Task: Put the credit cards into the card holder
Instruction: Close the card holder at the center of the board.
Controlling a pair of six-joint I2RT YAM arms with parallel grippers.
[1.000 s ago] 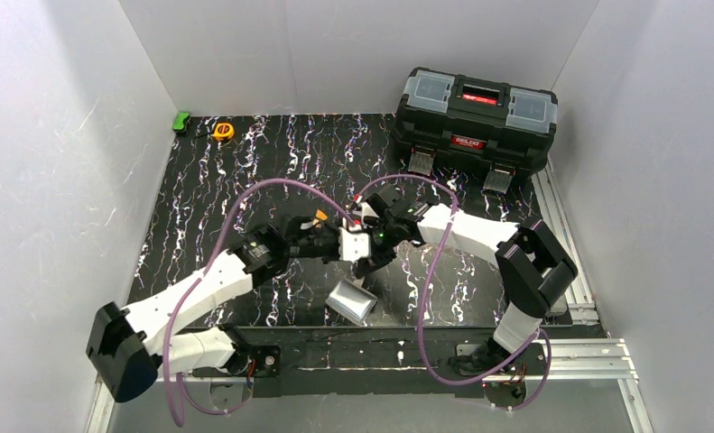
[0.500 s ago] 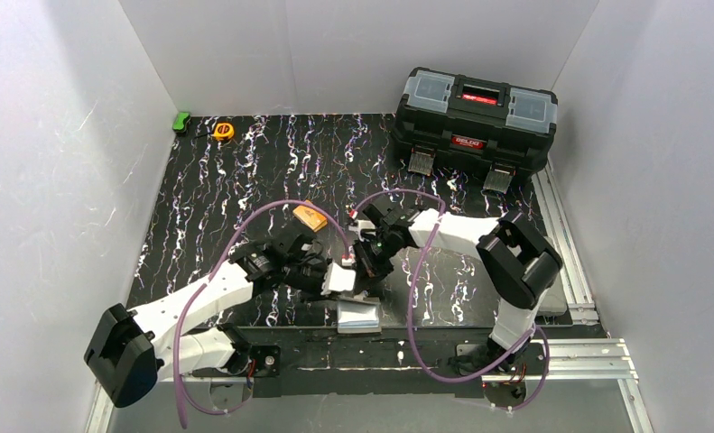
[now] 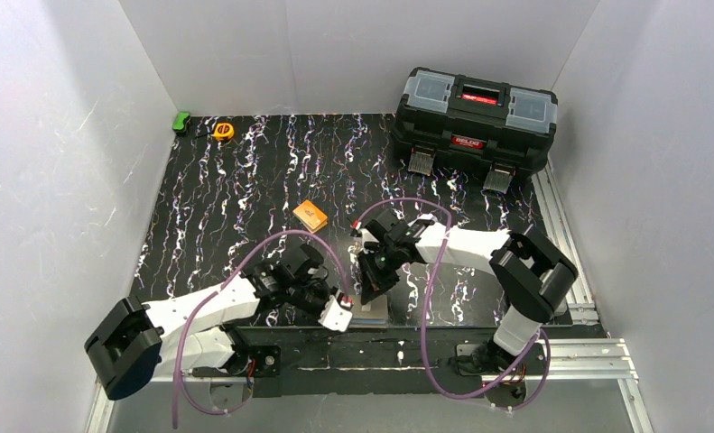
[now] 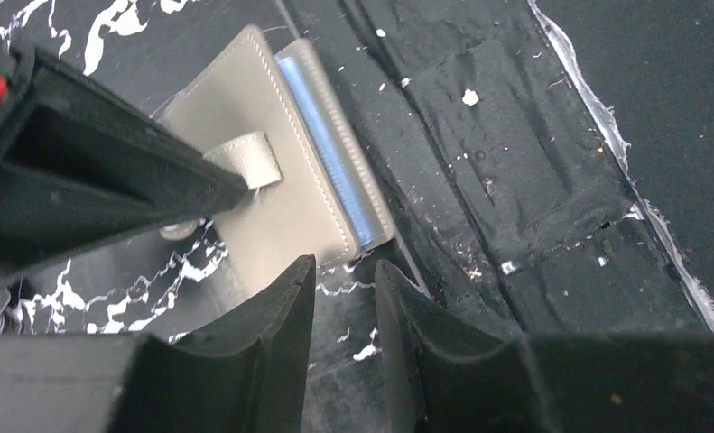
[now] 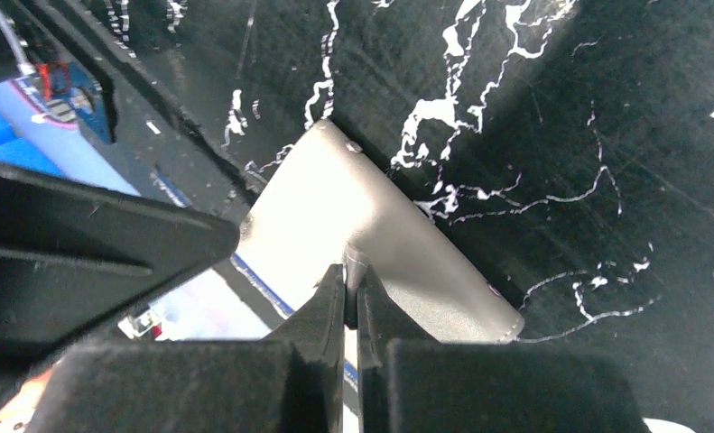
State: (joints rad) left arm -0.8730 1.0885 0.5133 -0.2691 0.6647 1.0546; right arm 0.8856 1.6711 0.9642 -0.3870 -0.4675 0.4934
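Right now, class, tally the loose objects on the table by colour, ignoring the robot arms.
Black: 1, toolbox
Green: 1, small item
Yellow: 1, tape measure
Orange: 1, block
Taupe: 1, card holder
Total: 5

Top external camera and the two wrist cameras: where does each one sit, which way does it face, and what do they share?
Top external: high behind the bases, looking down on the table; both arms show.
Left wrist: on the left arm, facing down at the card holder; the left gripper shows at the bottom, open.
Right wrist: on the right arm, facing down; the right gripper pinches the holder's tab.
Shared: all three show the card holder at the table's near edge.
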